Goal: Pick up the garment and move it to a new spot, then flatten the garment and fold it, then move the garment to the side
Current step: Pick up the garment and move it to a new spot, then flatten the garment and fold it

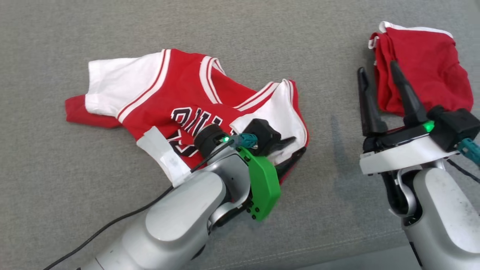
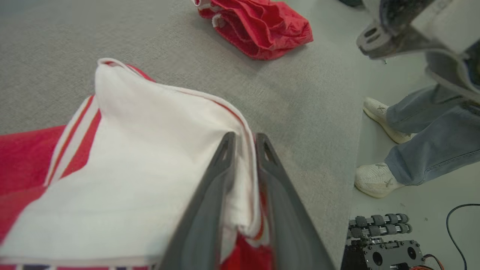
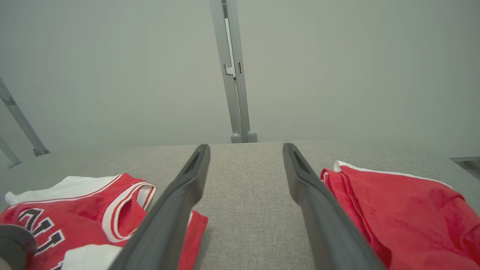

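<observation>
head view: red jersey on a grey cushioned surface, left gripper on its sleeve

surface and room. a grey woven surface with a stitched seam along its near edge carries everything. from where the right wrist view looks, a plain pale wall rises behind it, with a slim metal post at the far edge. the left wrist view takes in pale floor beside the surface, a person's legs in blue jeans with white shoes, a small black device with rollers, and a black cable.

task item. the garment lies rumpled, front up, at the left-centre of the surface. body red; short sleeves white; collar and trim striped red and white; black, white-outlined lettering partly hidden by the left wrist. a white strip shows at its near edge. a second red cloth lies bunched well apart, at the far right.

grippers. the left gripper sits at the sleeve nearest the centre, fingers close together with the white sleeve edge pinched between them. the right gripper hangs beside the red cloth, fingers spread wide with nothing between them.
</observation>
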